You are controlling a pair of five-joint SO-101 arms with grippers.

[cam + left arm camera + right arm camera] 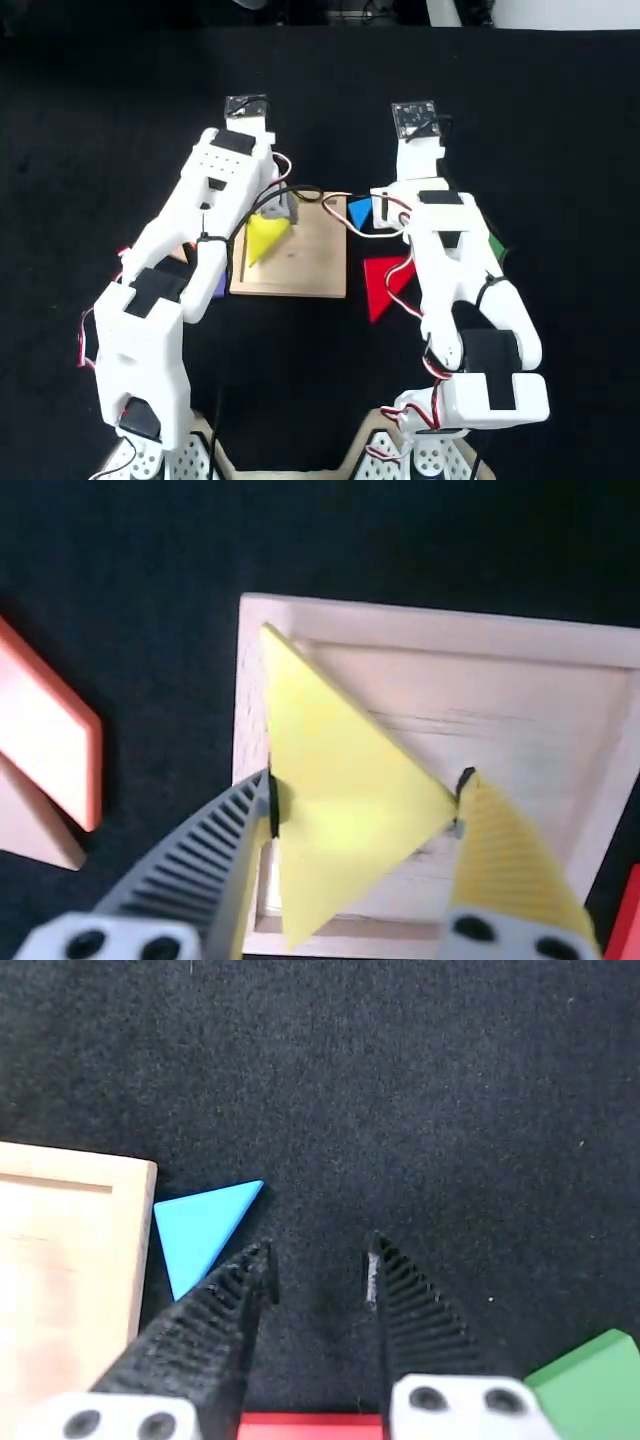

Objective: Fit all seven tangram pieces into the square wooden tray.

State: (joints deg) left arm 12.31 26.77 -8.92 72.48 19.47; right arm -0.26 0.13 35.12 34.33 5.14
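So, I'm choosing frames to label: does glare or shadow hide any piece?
Left wrist view: light washes the tray floor pale, yet the yellow triangle in the left pincer reads clearly. Right wrist view: even light, blue triangle plain, no glare.

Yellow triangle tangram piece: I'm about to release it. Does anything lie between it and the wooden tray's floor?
Nothing visible does. The left gripper holds the yellow triangular piece over the square wooden tray, no other piece under it.

The left arm (150,350) and right arm (445,290) are white, with black motor blocks (490,358) and red, white and black wires (432,362). The left fingers (200,865) are ribbed, one grey and one yellow; the right fingers (200,1330) are black.
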